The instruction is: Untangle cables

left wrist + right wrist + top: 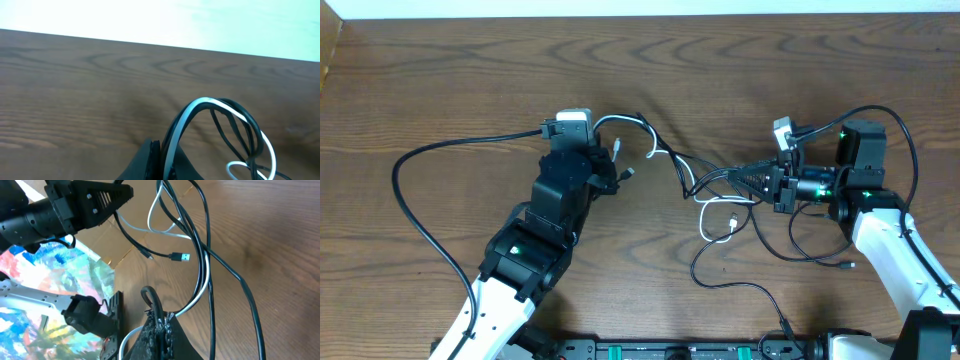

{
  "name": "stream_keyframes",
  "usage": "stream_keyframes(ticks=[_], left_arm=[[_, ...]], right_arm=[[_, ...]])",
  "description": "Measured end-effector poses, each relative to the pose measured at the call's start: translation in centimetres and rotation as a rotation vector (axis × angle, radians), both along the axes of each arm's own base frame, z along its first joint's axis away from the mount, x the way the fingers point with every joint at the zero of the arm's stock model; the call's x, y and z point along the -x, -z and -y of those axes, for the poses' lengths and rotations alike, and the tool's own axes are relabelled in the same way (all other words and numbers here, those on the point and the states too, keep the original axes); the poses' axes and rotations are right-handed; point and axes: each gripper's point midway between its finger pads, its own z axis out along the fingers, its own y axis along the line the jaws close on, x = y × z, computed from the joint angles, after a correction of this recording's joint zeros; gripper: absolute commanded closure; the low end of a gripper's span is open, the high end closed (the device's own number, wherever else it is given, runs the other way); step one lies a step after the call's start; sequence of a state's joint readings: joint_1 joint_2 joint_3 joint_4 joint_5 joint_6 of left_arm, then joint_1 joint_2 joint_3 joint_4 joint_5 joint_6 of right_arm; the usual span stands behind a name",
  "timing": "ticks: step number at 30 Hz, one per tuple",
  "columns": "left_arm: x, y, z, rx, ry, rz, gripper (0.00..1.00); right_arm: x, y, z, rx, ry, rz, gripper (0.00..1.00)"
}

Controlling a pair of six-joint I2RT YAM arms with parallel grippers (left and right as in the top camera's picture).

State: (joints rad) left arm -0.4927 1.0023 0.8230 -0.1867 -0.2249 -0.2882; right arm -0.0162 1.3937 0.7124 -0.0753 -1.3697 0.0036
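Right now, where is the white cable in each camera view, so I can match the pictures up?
Overhead: the white cable snakes from upper left of centre down to a small loop at mid-table.
Left wrist: lower right, arching up from the bottom edge.
Right wrist: centre, running from the top edge down to the bottom middle.
Shared landmark: the brown wood-grain table, seen in all three.

no readable writing in any view
no letters, numbers, brand marks or labels can be made out on the cables (204, 275) or the wooden table (440, 90); the colourful sheet (75, 270) in the right wrist view shows only painted blotches, no words.
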Motion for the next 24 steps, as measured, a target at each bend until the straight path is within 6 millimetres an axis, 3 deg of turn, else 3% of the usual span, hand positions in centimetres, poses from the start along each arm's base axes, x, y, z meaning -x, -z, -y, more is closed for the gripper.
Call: stream_keyframes(ticks=[4,9,12,19,22,24], left_arm=[[-0.2,-0.1,-0.9,-0.021,-0.05,0.012,0.92],[-0.5,-0.6,-1.9,-0.039,-0.107,0.035,0.92],[-1.0,-1.7,-2.3,-0.026,-0.14,0.084,0.92],[-1.6,-3.8,-2.8,0.007,-0.19,0.171,0.92],[-1.9,-5.0,-2.8,0.034,-0.2,0.217,0.92],[-2.2,-6.2,-2.8,0.062,-0.21,0.263,0.92]], right_arm=[[0.7,0.8,0.0,0.009,-0.002,-0.056,0.99],[1.1,3.2,0.4,0.099,0.048,-0.151,0.99],[1.1,4.6,0.8,0.163,0.086,-0.191,0.99],[0.9,5.7,1.3,0.219,0.118,-0.213,0.98],[0.9,6.0,1.4,0.236,0.128,-0.221,0.92],[0.8,6.3,1.6,0.253,0.138,-0.224,0.82]])
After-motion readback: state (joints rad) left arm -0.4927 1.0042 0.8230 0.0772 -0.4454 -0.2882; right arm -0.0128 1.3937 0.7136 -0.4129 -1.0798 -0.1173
